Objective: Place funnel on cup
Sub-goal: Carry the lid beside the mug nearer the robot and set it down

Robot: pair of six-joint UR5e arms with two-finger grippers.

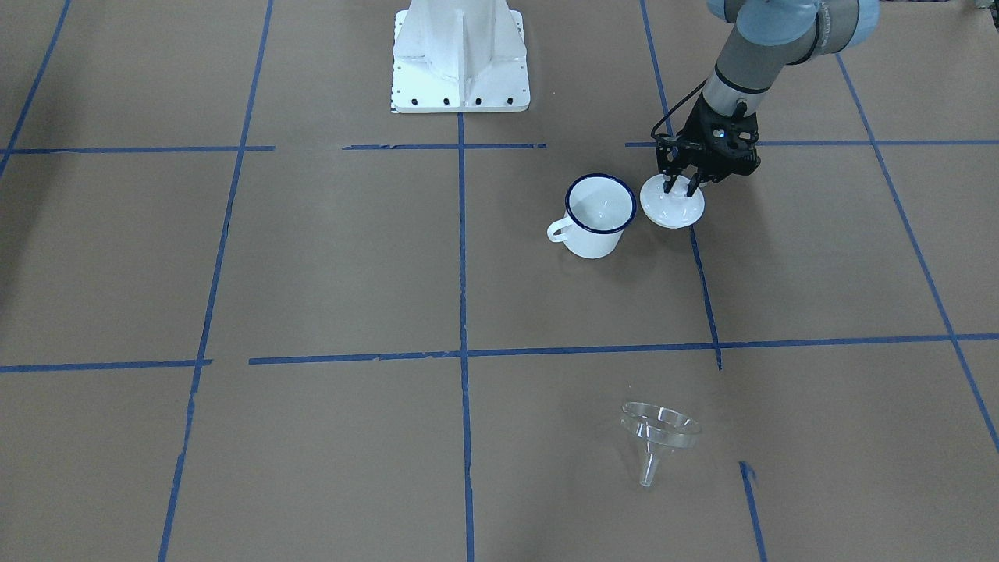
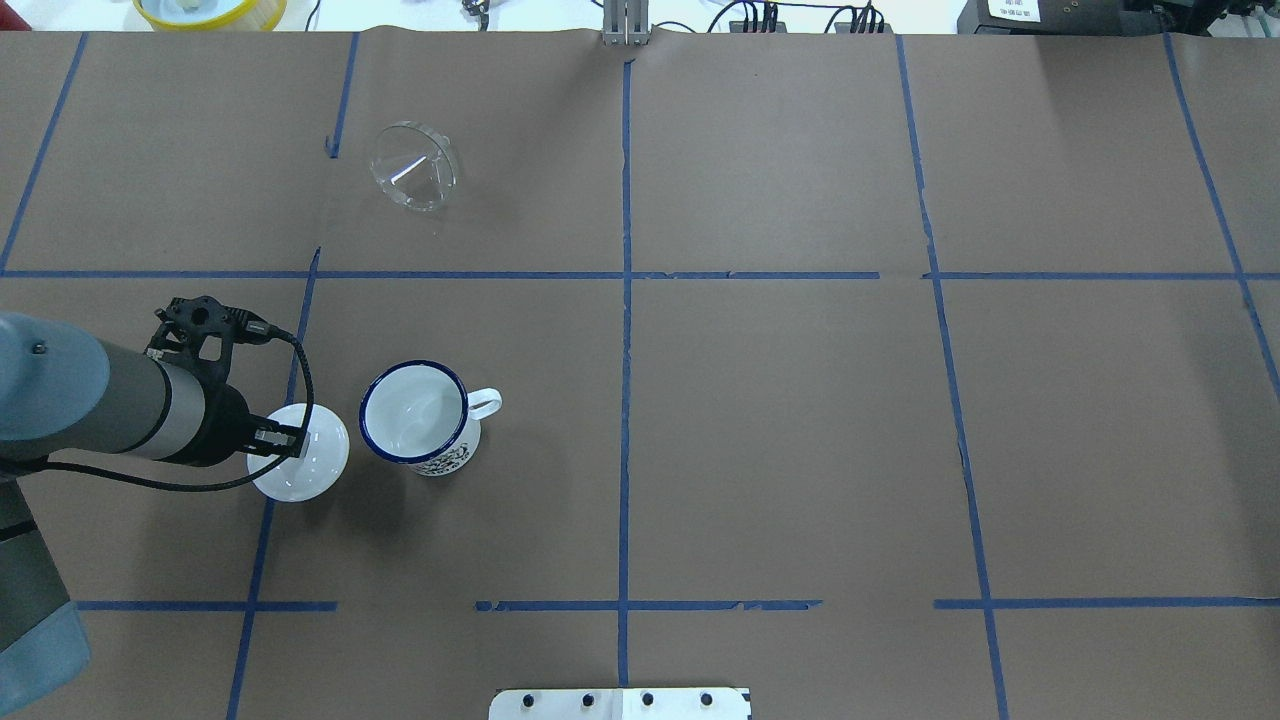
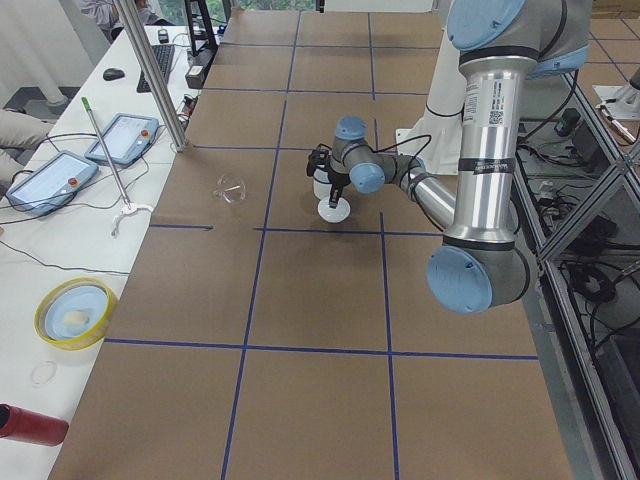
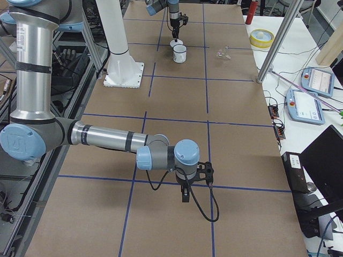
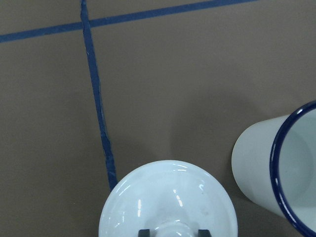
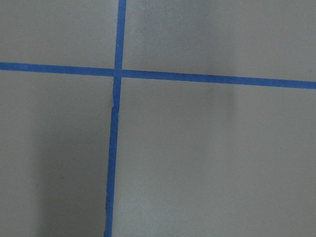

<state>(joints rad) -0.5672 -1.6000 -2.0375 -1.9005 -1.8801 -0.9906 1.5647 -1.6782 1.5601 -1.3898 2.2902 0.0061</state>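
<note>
Fingers [image 5: 144, 233] of my left gripper [image 1: 680, 187] are pinching the lid [image 1: 673, 209] beside the cup [image 1: 599, 226]; the funnel [image 1: 659, 425] is lying well apart, not yet picked up.

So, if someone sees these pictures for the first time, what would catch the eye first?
Probably the left gripper, holding the round white lid in the air close beside the cup, straddling its knob. Next, the blue-rimmed cup stands upright and open with nothing on it. The clear funnel lies on its side far off, toward the operators' edge, with no arm near it.
</note>
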